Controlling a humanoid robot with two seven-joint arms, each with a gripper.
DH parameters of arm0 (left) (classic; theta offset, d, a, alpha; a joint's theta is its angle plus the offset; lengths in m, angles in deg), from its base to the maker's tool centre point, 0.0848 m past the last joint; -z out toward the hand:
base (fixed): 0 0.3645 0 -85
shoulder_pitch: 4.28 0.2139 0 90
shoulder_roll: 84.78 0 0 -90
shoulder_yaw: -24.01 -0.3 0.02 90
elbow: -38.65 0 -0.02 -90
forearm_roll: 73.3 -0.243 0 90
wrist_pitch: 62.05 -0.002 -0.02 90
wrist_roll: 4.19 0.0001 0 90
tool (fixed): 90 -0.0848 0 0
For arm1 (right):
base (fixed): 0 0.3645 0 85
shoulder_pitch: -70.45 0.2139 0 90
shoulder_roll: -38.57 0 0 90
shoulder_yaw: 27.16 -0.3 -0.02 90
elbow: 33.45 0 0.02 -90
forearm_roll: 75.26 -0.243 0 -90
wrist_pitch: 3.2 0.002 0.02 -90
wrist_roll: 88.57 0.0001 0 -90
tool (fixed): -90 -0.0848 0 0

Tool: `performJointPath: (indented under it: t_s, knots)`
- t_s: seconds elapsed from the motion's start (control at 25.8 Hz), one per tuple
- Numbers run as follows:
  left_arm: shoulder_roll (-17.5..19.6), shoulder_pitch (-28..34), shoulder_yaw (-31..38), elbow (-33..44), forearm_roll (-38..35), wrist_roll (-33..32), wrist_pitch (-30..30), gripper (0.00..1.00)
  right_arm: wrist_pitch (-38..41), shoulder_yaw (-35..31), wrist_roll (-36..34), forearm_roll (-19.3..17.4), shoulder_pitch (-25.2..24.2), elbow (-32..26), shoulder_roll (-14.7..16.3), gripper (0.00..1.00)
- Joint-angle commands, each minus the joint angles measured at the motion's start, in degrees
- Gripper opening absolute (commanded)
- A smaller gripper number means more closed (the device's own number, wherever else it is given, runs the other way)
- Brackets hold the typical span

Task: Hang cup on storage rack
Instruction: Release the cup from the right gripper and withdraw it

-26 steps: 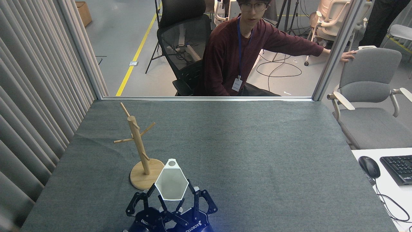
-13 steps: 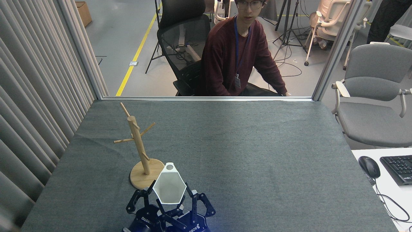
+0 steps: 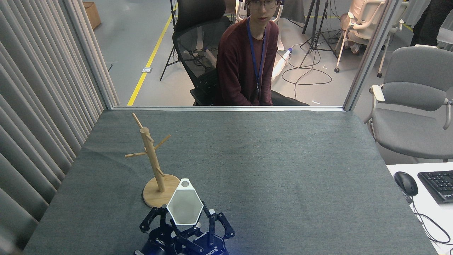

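Gripper (image 3: 184, 221) clasping white cup (image 3: 184, 207) beside wooden rack (image 3: 153, 161); grey felt tabletop (image 3: 265, 170), seated person (image 3: 247, 60) beyond.

A: Position of left gripper (image 3: 160, 219)?
B: Bottom edge, left of centre, pointing forward and up. Dark finger links spread outward.
A: Right gripper (image 3: 216, 220)?
B: Close beside the left, same heading, links likewise spread.
A: Jaw state, either side?
B: Both partly open; fingertips visible.
A: Arms, wrists?
B: Cut off at the bottom edge. Only the gripper bodies visible.
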Motion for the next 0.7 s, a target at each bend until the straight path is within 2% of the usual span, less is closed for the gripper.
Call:
performJointPath:
  t_s: [0.0, 0.15, 0.23, 0.5, 0.66]
  knots:
    - [0.1, 0.0, 0.0, 0.2, -0.1, 0.6, -0.2, 0.70, 0.0, 0.0, 0.6, -0.4, 0.0, 0.0, 0.0, 0.65]
    - [0.2, 0.5, 0.0, 0.9, -0.1, 0.6, -0.2, 0.70, -0.1, 0.0, 0.6, -0.4, 0.0, 0.0, 0.0, 0.74]
    - [0.3, 0.4, 0.0, 1.0, -0.1, 0.6, -0.2, 0.70, -0.1, 0.0, 0.5, -0.4, 0.0, -0.1, 0.0, 0.94]
    - [0.3, 0.4, 0.0, 0.8, -0.1, 0.6, -0.2, 0.70, -0.1, 0.0, 0.3, -0.4, 0.0, -1.2, 0.0, 0.96]
    - [0.3, 0.1, 0.1, 0.6, -0.1, 0.6, -0.2, 0.71, 0.0, 0.0, -1.7, -0.4, -0.3, -4.3, 0.1, 0.96]
